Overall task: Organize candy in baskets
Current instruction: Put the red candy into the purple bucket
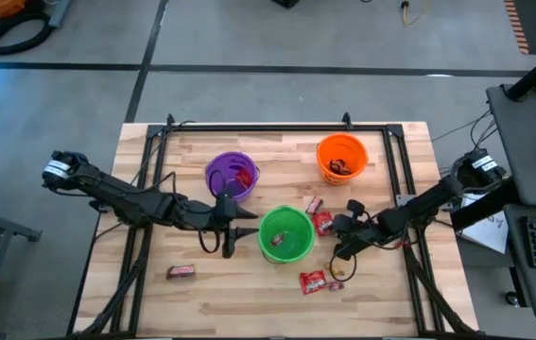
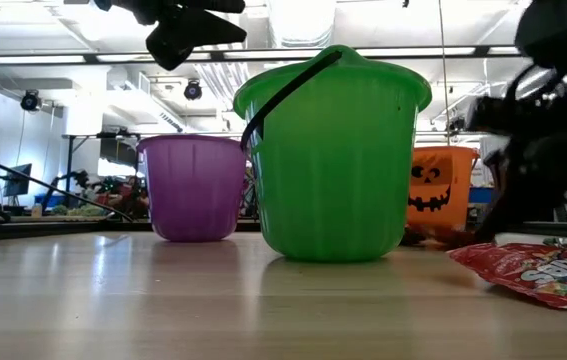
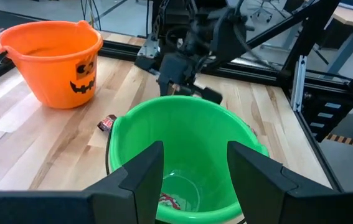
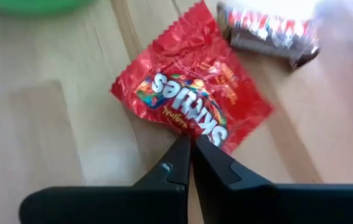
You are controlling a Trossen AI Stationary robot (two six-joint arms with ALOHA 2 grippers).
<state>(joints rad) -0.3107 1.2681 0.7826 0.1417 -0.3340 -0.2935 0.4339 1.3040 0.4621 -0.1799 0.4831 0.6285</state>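
Pinching the near edge of a red candy packet (image 4: 192, 102), the right hand (image 4: 190, 158) has its fingers together on the wrapper, the packet lying flat on the surface (image 1: 249, 293). From there the green basket (image 1: 285, 234) sits at about nine o'clock, close by. The left hand (image 3: 192, 168) hovers over that basket's far side, fingers apart and empty.

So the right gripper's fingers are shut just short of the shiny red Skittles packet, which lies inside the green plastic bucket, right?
Not inside. In the right wrist view the shiny red Skittles packet lies flat on the wooden table, outside the green plastic bucket. The right gripper is indeed shut just short of it.
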